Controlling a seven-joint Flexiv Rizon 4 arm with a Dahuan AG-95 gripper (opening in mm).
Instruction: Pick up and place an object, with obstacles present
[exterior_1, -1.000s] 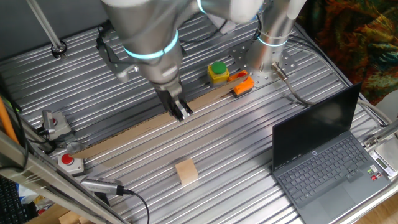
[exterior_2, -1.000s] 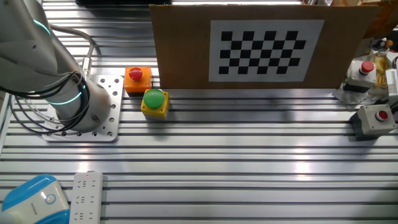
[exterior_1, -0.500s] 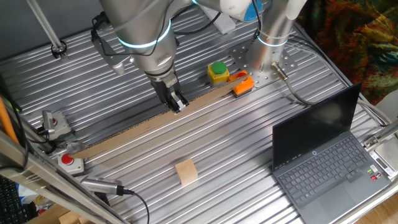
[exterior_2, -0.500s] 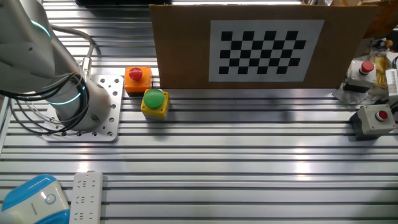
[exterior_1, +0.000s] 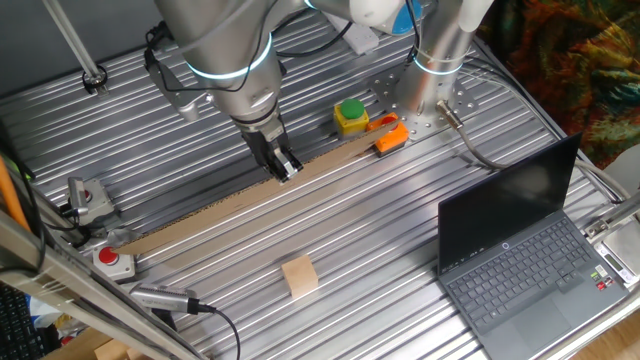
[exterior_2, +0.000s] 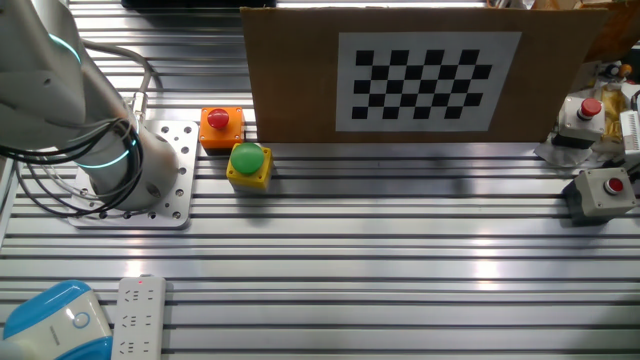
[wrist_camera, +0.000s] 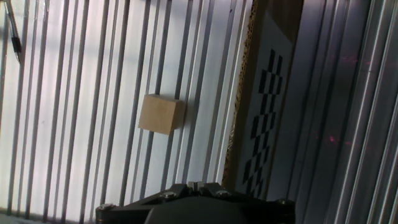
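Observation:
The object, a small light-tan block (exterior_1: 299, 276), lies flat on the ribbed table near the front, by itself. In the hand view the block (wrist_camera: 160, 115) sits left of the checkerboard cardboard. My gripper (exterior_1: 283, 167) hangs over the top edge of the long brown cardboard strip (exterior_1: 230, 203), well behind the block and not touching it. Its fingers stand together, shut, with nothing between them. At the bottom of the hand view only the gripper (wrist_camera: 195, 185) base and closed finger roots show. The other fixed view shows neither block nor gripper; the upright cardboard (exterior_2: 390, 75) hides the block, and the gripper is out of frame.
A yellow box with a green button (exterior_1: 350, 115) and an orange box (exterior_1: 390, 137) stand by the arm's base (exterior_1: 435, 60). An open laptop (exterior_1: 520, 250) fills the right side. Red-button boxes (exterior_1: 113, 260) sit at the left edge. A power strip (exterior_2: 138, 315) lies at the back.
Over the last second the gripper moved a little to the back, then held still. The block has not moved.

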